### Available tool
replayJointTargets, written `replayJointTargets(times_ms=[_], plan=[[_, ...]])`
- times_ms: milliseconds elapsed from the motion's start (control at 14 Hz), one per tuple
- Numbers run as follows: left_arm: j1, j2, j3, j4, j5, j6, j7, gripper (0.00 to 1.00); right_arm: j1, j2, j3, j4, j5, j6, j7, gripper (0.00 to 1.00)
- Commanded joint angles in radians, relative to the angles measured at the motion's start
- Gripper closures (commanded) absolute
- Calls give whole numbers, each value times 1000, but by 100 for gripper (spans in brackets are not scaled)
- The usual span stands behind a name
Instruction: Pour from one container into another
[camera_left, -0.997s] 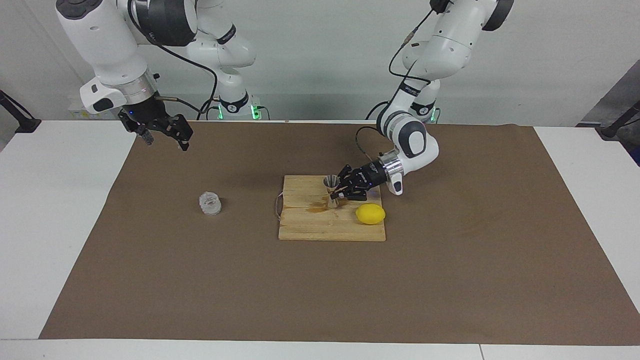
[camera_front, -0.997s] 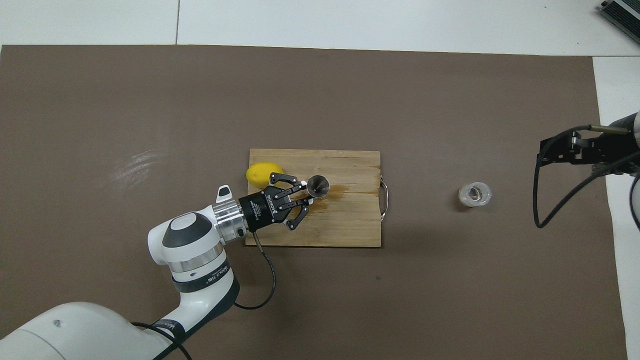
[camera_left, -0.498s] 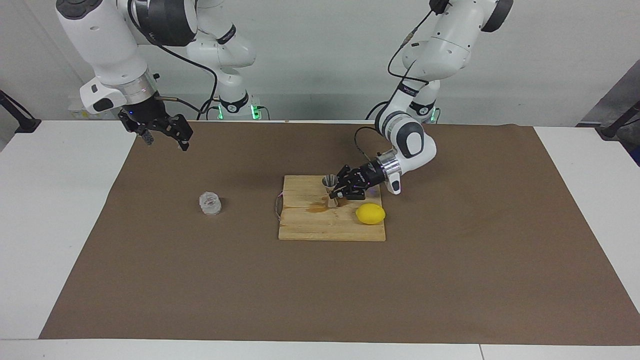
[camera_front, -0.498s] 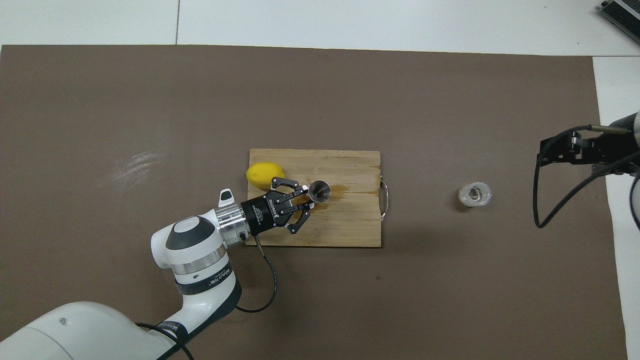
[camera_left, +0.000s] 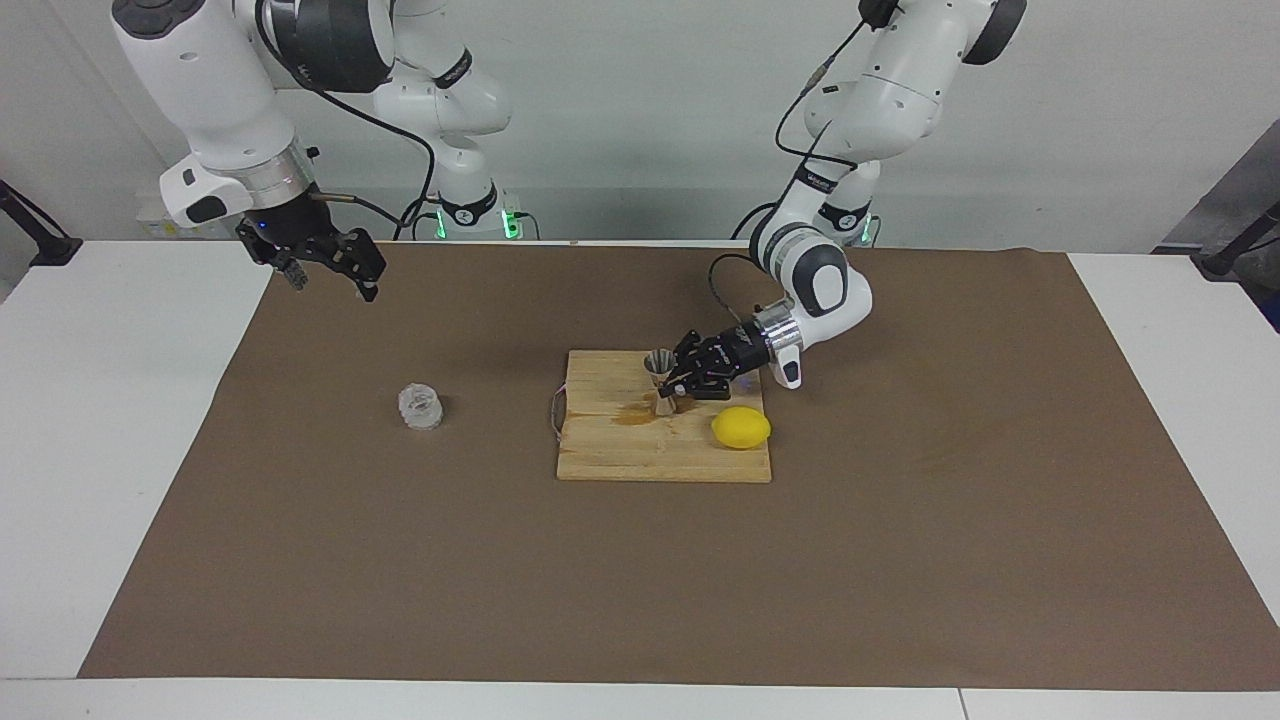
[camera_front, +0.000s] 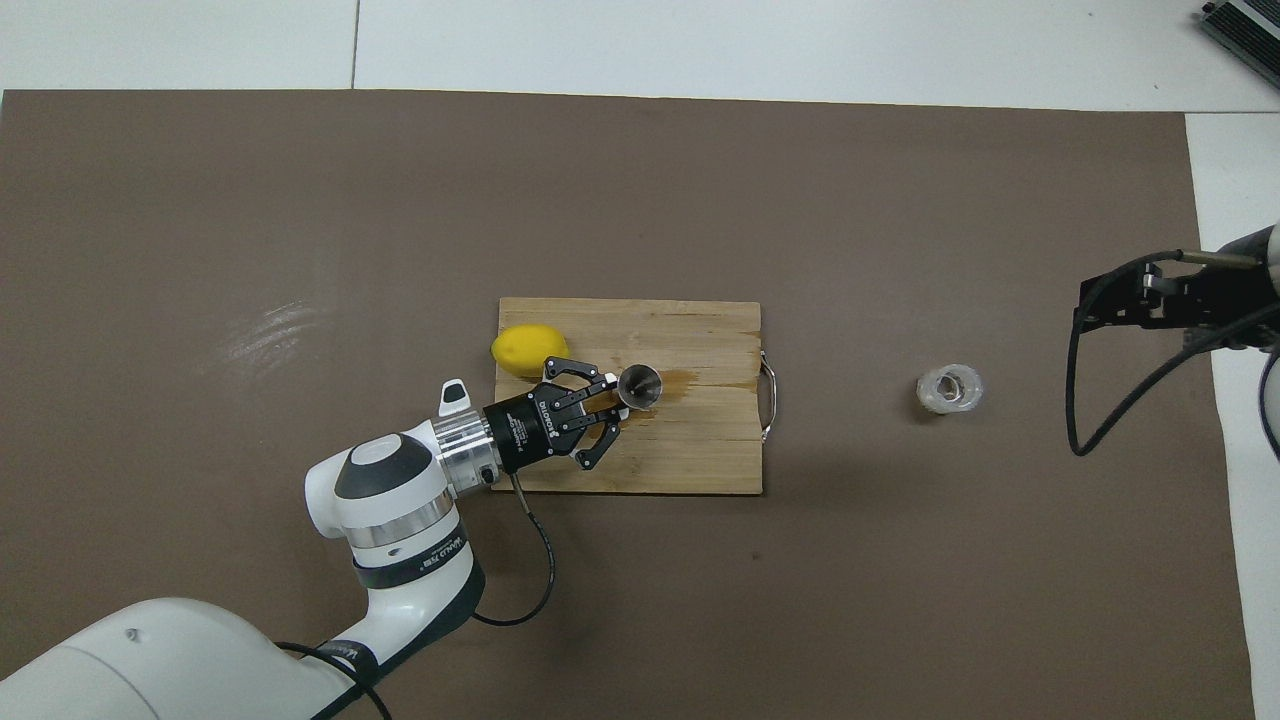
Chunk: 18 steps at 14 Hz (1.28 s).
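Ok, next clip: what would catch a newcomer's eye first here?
Probably the left gripper, shut on the waist of the steel jigger standing on the wooden board mid-table, with a brown stain beside it. Next, the bright lemon on the board's corner toward the left arm's end. The clear ribbed glass cup sits alone on the brown mat toward the right arm's end, where the right gripper waits, open, above the mat.

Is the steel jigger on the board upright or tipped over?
Upright: the jigger stands on the cutting board, mouth up, its waist gripped by the left gripper.
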Motion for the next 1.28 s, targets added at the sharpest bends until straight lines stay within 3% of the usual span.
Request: replayJointTargets(times_ms=[0, 285, 712, 925, 1068, 1139, 1210], plan=[[-16, 5, 8, -4, -35, 7, 37, 80, -11, -8, 3, -4, 13, -1, -17, 0], [-16, 13, 8, -2, -34, 5, 44, 77, -11, -8, 5, -6, 13, -1, -17, 0], [-12, 16, 10, -2, -34, -4, 46, 55, -11, -8, 3, -4, 13, -1, -17, 0], [-7, 8, 11, -1, -31, 1, 44, 50, -11, -8, 5, -4, 13, -1, -17, 0], [-5, 1, 11, 1, -31, 7, 40, 40, -13, -8, 3, -4, 13, -1, -18, 0], [-4, -2, 11, 2, -29, 8, 37, 30, -13, -8, 3, -4, 13, -1, -14, 0], [-4, -12, 13, 2, -29, 10, 34, 12, -16, -8, 3, -4, 13, -1, -15, 0]])
